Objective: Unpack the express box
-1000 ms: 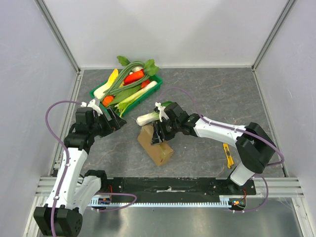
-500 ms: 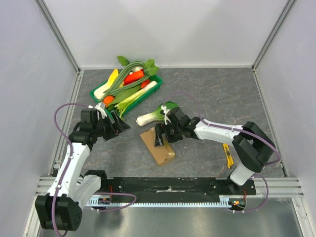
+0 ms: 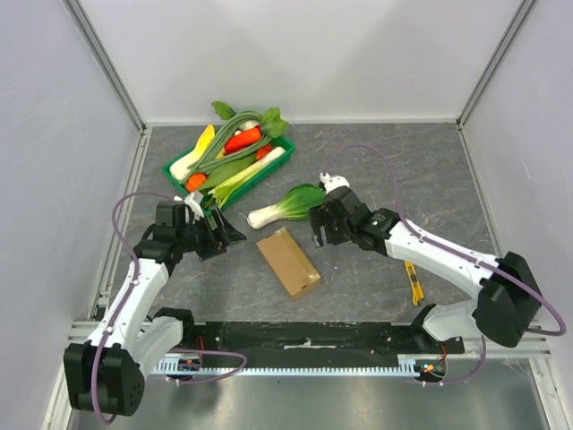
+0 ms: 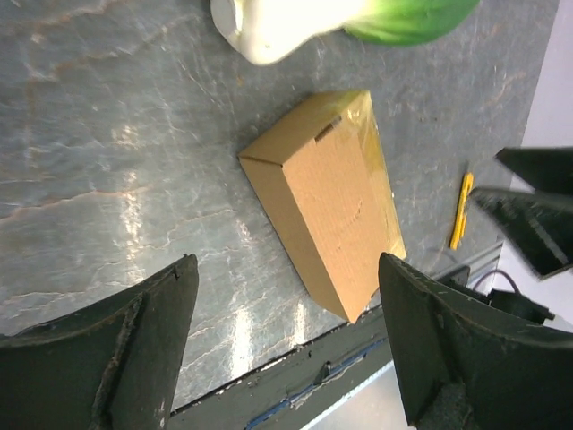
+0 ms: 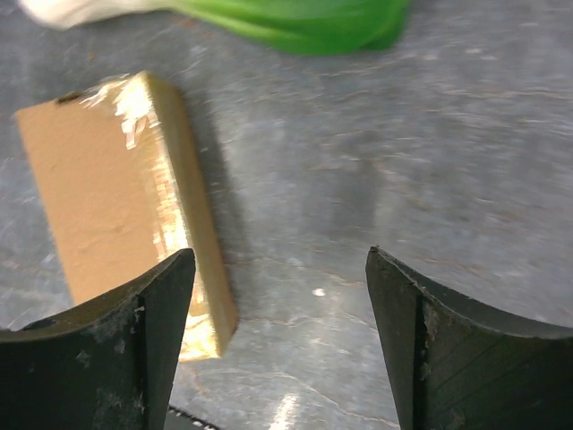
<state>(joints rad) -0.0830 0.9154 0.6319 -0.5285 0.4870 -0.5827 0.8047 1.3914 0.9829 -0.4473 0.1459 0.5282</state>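
Left claw (image 4: 286, 264): its fingers are standing wide apart and gripping nothing, hovering above the table (image 3: 376, 161).
Right claw (image 5: 279, 258): its fingers are also standing spread and empty, a little above the table.
Box (image 3: 288, 262): it is lying flat between the two claws and touching neither. It sits below and ahead of the left claw's fingers, and off to the left side of the right claw's gap.
Handling: you are probably dealing with a light, stiff carton whose walls will dent under a hard squeeze.
Tape (image 5: 152, 179): a glossy strip is running along one long edge of the top, and it is likely to be slippery.
Hold: you are best placed taking it across the short width, on the long sides, one of which has tape along its edge.
Bok choy (image 3: 286, 204): it is lying just past the box's far end, close beside the right claw.
Cutter (image 3: 413, 281): it is lying behind the right claw, under that arm.
Tray (image 3: 175, 164): it is sitting beyond the left claw, well apart from the box.
Edge: the table's near rim is running close to the box's near corner.
Room: open table is showing beyond the right claw.
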